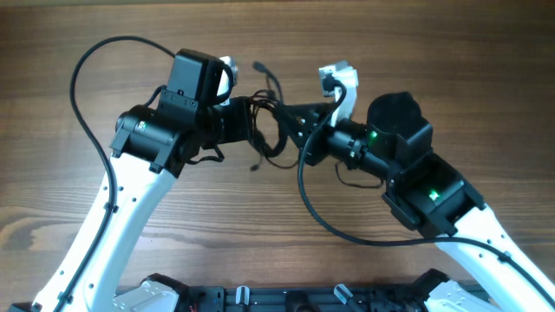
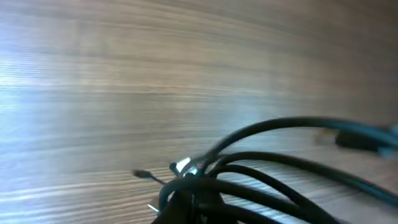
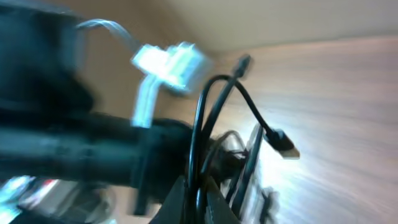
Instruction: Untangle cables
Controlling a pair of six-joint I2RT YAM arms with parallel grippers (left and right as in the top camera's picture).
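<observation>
**Both jaws shut inside one tangle; knot at risk of tightening**

Overhead: the cables [image 1: 264, 121] hung bunched in the air between my arms, left jaws and right jaws both closed on them. I judged that pulling apart could cinch the knot. Left wrist: blurred strands ran into my shut left jaws, and a small plug [image 2: 142, 174] could snag. Right wrist: loops rose from my clamped right jaws, where thin cord might slip. The bench was plain wood grain; the room was not shown.
</observation>
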